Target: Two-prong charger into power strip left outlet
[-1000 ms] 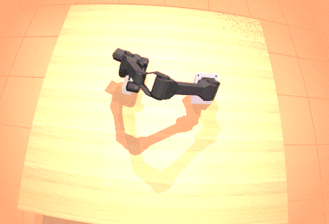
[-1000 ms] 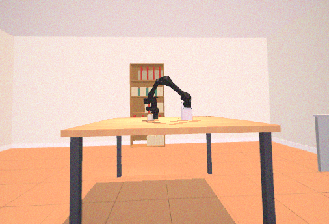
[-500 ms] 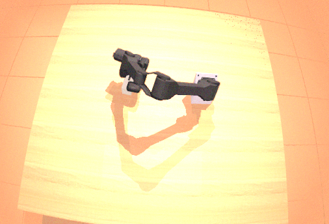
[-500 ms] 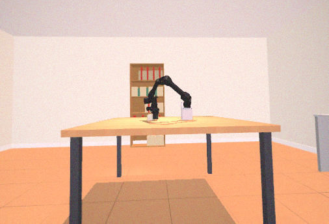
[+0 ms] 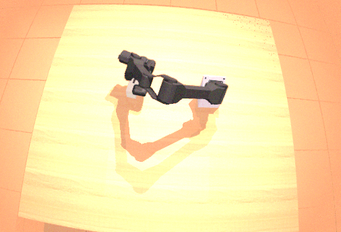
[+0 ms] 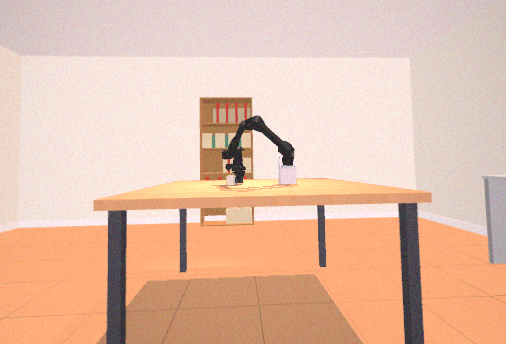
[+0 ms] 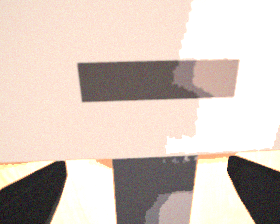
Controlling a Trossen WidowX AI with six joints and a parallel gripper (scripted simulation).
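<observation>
A pale block, which looks like the power strip (image 5: 129,93) (image 6: 230,180) (image 7: 36,110), stands on the table and crosses the upper wrist view, with a dark rectangle on its top face. A dark block, which looks like the charger (image 7: 153,186), meets its lower edge in the wrist view, near the middle. My gripper (image 7: 148,165) (image 6: 239,181) is open, with one fingertip well out on each side of the dark block and a gap on both sides. It is low over the table. The prongs and the outlets are hidden, so how deep the prongs sit cannot be told.
The arm's white base block (image 5: 204,103) (image 6: 287,176) stands on the wooden table (image 5: 168,205) (image 6: 260,200), to the right of the strip in the top and exterior views. The arm arches between them. A bookcase (image 6: 205,159) stands behind the table.
</observation>
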